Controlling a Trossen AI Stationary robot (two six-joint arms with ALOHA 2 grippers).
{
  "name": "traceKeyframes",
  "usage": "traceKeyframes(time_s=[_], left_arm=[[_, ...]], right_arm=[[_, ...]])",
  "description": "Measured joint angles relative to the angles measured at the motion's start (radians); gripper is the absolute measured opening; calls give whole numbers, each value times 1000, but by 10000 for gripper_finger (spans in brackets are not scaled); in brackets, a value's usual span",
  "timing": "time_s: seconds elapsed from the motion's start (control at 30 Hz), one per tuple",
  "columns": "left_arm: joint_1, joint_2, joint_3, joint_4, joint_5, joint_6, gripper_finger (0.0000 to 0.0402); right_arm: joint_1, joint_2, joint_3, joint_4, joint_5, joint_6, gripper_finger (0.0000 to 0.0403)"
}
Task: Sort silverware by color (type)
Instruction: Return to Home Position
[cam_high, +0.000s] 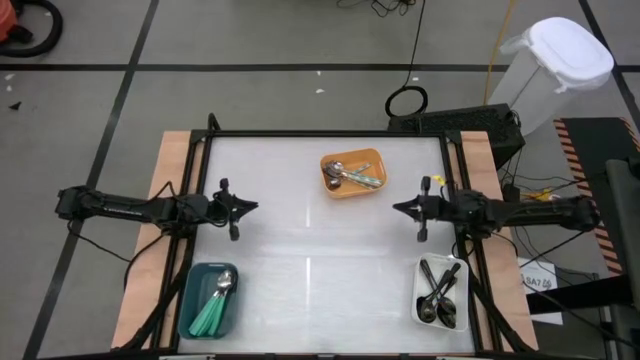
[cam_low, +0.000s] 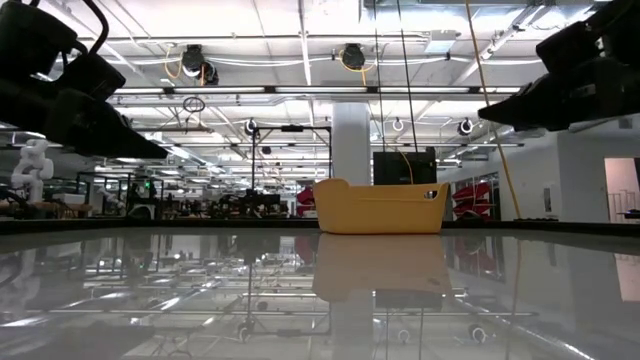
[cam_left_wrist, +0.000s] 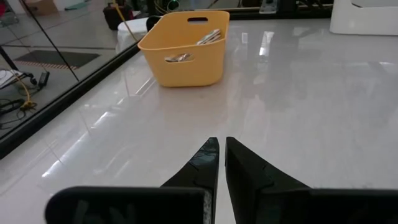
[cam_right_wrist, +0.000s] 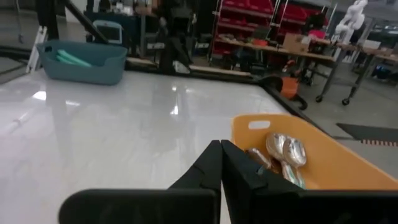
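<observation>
Spoons (cam_high: 345, 176) in trays (cam_high: 352, 153), seemingly beyond tools (cam_high: 250, 207) (cam_high: 398, 208)

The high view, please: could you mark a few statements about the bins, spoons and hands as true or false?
1. The black spoons lie in the white bin. True.
2. The orange bin is empty. False: it holds shiny silver spoons.
3. The teal-handled spoons lie in the teal bin. True.
4. The left hand grips a spoon. False: it is shut on nothing, above the table.
5. The right hand reaches into the white bin. False: it hangs over the table, apart from every bin.
</observation>
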Motion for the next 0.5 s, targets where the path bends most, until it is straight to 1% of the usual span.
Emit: traceKeyframes(time_s=[0.23,0.43,0.5], left_arm=[[0,0,0,-1,-3,7,30],[0,0,0,-1,-13,12,30],[0,0,0,0,-19,13,30]], right_arm=[[0,-155,0,-67,24,47,0],[20,-223,0,-111,-49,52,0],[34,-235,0,-125,-57,52,0]])
